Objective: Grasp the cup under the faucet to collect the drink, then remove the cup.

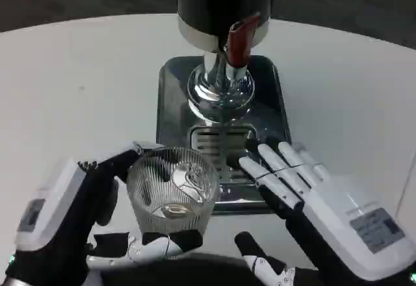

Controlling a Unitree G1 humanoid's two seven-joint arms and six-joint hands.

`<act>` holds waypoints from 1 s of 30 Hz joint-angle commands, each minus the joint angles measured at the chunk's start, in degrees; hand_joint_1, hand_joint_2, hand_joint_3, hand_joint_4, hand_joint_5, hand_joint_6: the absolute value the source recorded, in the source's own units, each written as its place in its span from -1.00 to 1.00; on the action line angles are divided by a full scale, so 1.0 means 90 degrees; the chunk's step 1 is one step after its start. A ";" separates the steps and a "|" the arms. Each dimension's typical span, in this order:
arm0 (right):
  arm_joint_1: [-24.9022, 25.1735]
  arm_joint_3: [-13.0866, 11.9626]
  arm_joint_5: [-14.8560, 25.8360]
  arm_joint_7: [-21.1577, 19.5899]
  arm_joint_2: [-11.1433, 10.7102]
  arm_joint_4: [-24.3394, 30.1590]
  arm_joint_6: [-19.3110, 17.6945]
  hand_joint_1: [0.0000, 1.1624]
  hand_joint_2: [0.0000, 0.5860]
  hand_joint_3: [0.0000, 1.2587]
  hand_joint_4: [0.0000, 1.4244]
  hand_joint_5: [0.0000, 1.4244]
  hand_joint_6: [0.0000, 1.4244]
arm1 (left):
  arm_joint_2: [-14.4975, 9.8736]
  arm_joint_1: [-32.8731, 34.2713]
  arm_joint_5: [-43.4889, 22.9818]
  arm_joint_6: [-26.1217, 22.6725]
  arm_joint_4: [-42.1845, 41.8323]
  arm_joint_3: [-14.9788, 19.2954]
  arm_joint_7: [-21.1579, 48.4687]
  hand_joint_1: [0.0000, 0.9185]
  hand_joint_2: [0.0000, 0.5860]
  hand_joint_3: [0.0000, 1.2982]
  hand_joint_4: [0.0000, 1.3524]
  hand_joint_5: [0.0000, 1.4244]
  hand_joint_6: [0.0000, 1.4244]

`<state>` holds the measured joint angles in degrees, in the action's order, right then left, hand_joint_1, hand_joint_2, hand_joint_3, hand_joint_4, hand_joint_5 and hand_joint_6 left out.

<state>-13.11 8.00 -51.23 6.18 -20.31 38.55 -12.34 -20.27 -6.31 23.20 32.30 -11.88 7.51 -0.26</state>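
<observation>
Left hand [62, 224] fingers [156, 246] wrap the cup [172, 198].

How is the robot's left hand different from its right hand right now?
The left hand wraps around the ribbed glass cup and holds it; the right hand holds nothing. The left hand's fingers curl around the cup; the right hand's fingers stretch out straight toward the drip tray. Both have white backs.

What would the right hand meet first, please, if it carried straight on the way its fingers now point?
Probably the slotted metal drip tray, then the dispenser's chrome base. The right hand points up-left over the grille; height is unclear.
</observation>
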 commanded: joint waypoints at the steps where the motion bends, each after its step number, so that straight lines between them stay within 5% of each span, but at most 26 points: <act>1: -0.0044 -0.0014 0.0058 0.0070 0.0039 0.0001 0.0040 -0.40 0.64 -0.81 -0.96 -1.00 -0.96 | 0.0026 -0.0006 -0.0033 0.0023 -0.0040 -0.0028 -0.0074 0.29 -0.47 0.44 0.54 0.64 0.88; 21: 0.0011 0.0054 -0.0039 0.0170 0.0143 -0.0010 0.0178 -0.41 0.64 -0.80 -0.94 -0.98 -0.93 | 0.0052 0.0034 0.0047 0.0052 0.0125 0.0013 -0.0237 0.30 -0.48 0.44 0.54 0.64 0.88; 30: -0.0167 0.0012 -0.0136 0.0178 0.0219 0.0152 0.0277 -0.41 0.64 -0.79 -0.94 -0.98 -0.93 | -0.0044 0.0767 0.0305 0.0081 0.0949 0.0049 -0.0626 0.30 -0.49 0.44 0.54 0.64 0.88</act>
<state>-13.24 8.31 -52.15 7.41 -18.58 38.70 -10.17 -20.25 -1.88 25.24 31.97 -5.51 8.00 -3.52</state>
